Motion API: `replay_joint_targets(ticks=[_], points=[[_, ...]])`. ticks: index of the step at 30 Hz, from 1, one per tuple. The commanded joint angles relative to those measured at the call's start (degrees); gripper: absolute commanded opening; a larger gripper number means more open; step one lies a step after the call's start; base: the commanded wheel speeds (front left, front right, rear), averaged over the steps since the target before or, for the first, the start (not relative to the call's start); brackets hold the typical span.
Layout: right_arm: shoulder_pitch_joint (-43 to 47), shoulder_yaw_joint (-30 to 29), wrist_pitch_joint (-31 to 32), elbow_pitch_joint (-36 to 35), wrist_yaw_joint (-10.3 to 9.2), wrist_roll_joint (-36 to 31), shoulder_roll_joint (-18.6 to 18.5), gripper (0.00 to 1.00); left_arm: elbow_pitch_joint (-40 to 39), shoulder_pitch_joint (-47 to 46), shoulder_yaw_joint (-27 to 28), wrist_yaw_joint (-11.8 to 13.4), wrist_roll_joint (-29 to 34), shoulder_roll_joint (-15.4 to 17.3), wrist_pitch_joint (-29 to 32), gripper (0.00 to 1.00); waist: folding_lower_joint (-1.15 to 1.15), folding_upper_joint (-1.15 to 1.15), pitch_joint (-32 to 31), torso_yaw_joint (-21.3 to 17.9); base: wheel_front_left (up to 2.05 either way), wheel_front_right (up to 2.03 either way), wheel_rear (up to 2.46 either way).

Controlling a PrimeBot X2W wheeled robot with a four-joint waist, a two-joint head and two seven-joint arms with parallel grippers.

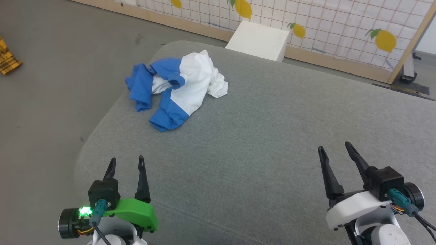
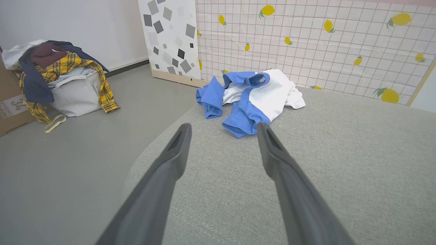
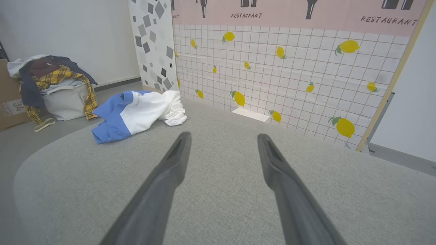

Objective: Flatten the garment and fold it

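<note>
Grey cushion (image 1: 259,136) bears garment (image 1: 184,85); left gripper (image 1: 126,159), right gripper (image 1: 333,146) apart; wrist views add basket (image 2: 76,97).

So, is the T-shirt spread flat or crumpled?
Crumpled. The T-shirt lies in a bunched heap on the grey fabric surface, with its blue sleeves twisted over the white body.

The T-shirt (image 1: 194,78) is soft, thin, matt cloth. The table (image 1: 272,136) is covered in coarse-woven matt grey fabric. The floor (image 1: 51,102) looks smooth and matt.
</note>
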Motion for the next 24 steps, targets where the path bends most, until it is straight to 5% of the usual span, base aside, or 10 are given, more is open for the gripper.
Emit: replay_joint_targets(ticks=[1, 24], points=[[-1.1, 0.16, -0.72, 0.42, -0.06, 0.46, 0.08, 1.0, 0.26, -1.22, -0.3, 0.72, -0.98, 0.4, -0.59, 1.0, 0.0, 0.0, 0.04, 0.5, 0.0, 0.0, 0.0], [-1.99, 0.23, -2.65, 1.85, -0.08, 1.43, 0.11, 1.0, 2.25, -1.87, -1.87, 3.52, -3.63, 1.49, -3.41, 1.0, 0.0, 0.0, 0.39, 4.72, 0.0, 0.0, 0.0]])
